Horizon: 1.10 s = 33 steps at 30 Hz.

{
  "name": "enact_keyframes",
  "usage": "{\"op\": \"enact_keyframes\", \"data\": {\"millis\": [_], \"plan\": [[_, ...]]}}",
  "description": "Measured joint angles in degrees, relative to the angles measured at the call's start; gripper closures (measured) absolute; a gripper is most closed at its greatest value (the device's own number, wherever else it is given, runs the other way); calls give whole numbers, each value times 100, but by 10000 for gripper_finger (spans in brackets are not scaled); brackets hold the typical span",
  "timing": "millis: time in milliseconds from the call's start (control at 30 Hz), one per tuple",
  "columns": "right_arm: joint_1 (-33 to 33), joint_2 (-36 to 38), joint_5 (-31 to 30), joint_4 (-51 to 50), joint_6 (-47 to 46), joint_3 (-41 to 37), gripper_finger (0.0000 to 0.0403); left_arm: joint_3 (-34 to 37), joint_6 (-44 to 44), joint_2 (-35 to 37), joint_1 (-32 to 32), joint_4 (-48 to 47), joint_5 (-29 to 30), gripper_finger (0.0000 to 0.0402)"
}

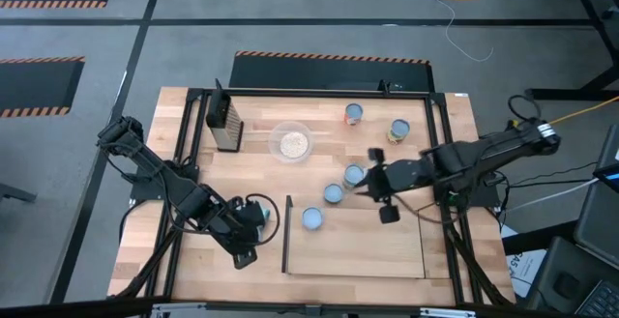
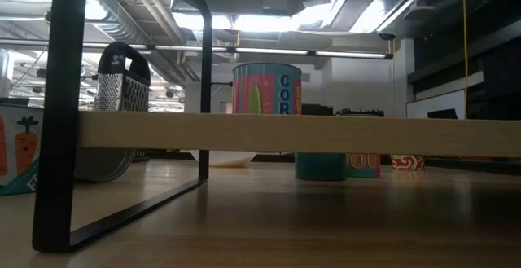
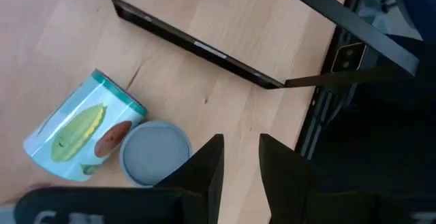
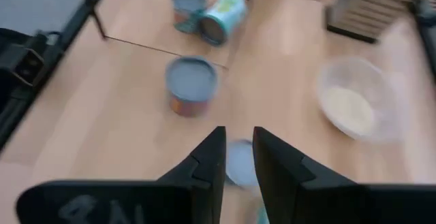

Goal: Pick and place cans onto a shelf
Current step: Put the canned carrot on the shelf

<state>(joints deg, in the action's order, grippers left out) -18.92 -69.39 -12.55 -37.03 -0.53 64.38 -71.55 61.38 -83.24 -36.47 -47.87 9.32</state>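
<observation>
The shelf (image 1: 358, 250) is a light-wood panel on thin black legs at the table's near middle; the low view shows its edge (image 2: 326, 131). One can (image 1: 312, 218) stands on its far left corner and also shows in the low view (image 2: 267, 87). Two cans (image 1: 354, 174) (image 1: 333, 193) stand just beyond the shelf, and two more (image 1: 354, 114) (image 1: 399, 129) near the far edge. A teal can (image 3: 88, 139) lies on its side left of the shelf. My left gripper (image 3: 240, 166) is partly open near it. My right gripper (image 4: 238, 157) is partly open above the two cans beyond the shelf. My left gripper is above the table near a standing can's round lid.
A metal grater (image 1: 224, 120) and a clear bowl (image 1: 290, 142) with pale grains stand at the table's far left. A black frame (image 1: 189, 125) runs around the table's edges. Bare shelf surface lies to the right of the can standing on it.
</observation>
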Motion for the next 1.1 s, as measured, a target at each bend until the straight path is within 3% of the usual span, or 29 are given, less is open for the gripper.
{"op": "enact_keyframes", "data": {"millis": [267,600,1100], "plan": [[-15,664,-193,-382,-335,0,324,293,48,-55,-30,99,6,270],[-15,561,-193,-355,-211,0,324,348,-1207,-680,-342,272,20,269],[-15,372,-189,-261,-200,-5,324,348,-1355,-1475,-422,206,317,274]]}}
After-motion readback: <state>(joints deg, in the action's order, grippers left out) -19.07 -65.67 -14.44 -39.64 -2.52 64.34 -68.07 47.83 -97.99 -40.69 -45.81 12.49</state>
